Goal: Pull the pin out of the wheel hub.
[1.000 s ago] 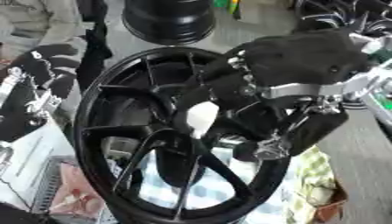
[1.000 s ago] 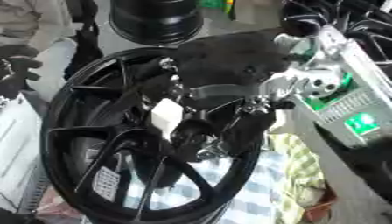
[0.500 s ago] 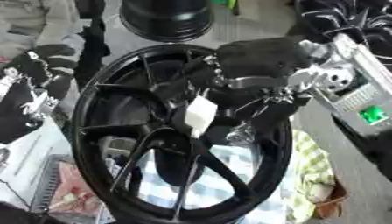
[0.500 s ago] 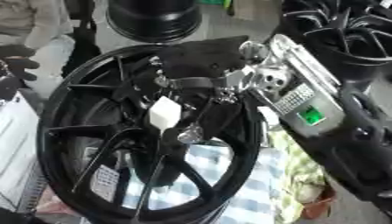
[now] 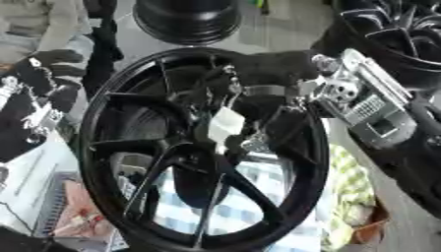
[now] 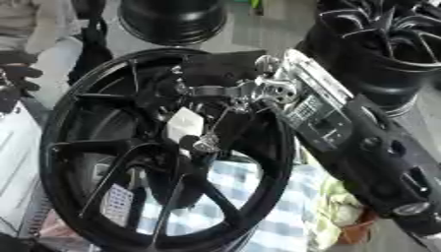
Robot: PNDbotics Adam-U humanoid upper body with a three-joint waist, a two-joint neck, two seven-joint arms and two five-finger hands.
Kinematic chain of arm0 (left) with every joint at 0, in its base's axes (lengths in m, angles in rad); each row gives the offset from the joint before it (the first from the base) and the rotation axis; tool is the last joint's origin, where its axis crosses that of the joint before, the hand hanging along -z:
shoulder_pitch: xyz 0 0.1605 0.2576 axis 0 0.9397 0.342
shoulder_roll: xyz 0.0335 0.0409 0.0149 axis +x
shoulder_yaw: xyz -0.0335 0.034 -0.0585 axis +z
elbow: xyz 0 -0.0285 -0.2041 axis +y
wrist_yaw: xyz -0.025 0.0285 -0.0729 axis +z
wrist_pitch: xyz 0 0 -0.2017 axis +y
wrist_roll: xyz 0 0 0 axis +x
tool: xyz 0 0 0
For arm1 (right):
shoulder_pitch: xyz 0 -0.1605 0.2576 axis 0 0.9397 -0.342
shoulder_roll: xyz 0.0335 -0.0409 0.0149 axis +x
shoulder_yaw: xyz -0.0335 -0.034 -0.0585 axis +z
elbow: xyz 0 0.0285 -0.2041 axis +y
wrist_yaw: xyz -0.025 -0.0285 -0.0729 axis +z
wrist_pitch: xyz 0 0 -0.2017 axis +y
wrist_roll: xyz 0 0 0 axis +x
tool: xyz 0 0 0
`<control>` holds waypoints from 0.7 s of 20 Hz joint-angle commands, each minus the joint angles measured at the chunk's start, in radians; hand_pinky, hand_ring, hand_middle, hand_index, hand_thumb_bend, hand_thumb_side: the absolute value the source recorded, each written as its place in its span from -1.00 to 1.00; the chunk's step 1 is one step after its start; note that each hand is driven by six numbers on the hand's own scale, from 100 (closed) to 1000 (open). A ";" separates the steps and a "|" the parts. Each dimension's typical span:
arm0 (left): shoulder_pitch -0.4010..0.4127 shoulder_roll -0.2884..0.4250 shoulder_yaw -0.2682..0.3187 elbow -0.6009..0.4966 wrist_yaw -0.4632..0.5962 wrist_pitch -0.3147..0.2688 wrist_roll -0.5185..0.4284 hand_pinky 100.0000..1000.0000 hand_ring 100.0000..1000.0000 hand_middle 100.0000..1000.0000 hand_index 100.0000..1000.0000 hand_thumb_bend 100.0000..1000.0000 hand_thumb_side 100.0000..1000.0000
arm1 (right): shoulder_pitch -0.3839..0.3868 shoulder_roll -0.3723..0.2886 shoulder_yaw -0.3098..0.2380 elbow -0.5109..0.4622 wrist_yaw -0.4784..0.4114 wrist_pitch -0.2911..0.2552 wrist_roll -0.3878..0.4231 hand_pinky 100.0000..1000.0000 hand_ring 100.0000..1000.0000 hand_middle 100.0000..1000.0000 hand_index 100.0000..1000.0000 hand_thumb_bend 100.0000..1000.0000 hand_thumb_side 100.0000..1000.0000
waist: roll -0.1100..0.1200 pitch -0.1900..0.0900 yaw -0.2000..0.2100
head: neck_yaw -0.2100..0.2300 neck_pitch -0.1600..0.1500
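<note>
No legible text; white tag [image 5: 226, 124] on wheel hub [image 5: 206, 147] unreadable.

The large spoked wheel rim [image 5: 129, 142] is glossy black. A small rectangular tag [image 5: 226, 123] at its centre is white. Beneath the rim, toward 6 o'clock, the cloth [image 5: 250, 197] shows a blue-and-white check; at 4 o'clock another cloth [image 5: 353, 182] is green-and-white checked. The right hand [image 6: 220, 69] is black, with silver wrist metal.

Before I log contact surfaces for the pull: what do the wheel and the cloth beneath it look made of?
The wheel looks like cast metal with glossy black paint; light glints along its spokes and rim. The cloth looks like woven fabric, matt, in a blue-and-white check; it shows through the spoke gaps.
</note>
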 commanded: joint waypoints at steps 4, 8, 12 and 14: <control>-0.011 0.016 0.003 -0.011 -0.005 0.002 -0.001 0.37 0.50 0.52 0.70 -0.38 0.29 | -0.009 -0.010 -0.009 0.033 0.012 -0.006 -0.017 0.46 0.64 0.60 0.81 -0.64 -0.85 | 0.007 -0.011 0.000 | 0.000 0.005; -0.010 0.016 0.003 -0.011 -0.005 0.002 0.000 0.38 0.50 0.52 0.70 -0.39 0.29 | -0.007 -0.015 -0.010 0.038 0.010 -0.006 -0.021 0.45 0.63 0.59 0.81 -0.64 -0.84 | 0.006 -0.011 -0.002 | 0.000 0.005; -0.010 0.016 0.004 -0.011 -0.006 0.002 -0.001 0.38 0.50 0.52 0.70 -0.39 0.29 | -0.006 -0.022 -0.009 0.032 0.005 -0.003 -0.020 0.45 0.62 0.56 0.81 -0.64 -0.80 | 0.006 -0.011 -0.004 | 0.000 0.005; -0.009 0.016 0.004 -0.011 -0.006 0.002 0.000 0.38 0.50 0.52 0.70 -0.39 0.29 | -0.006 -0.025 -0.009 0.026 0.003 0.000 -0.014 0.45 0.60 0.54 0.80 -0.66 -0.77 | 0.006 -0.011 -0.004 | 0.001 0.005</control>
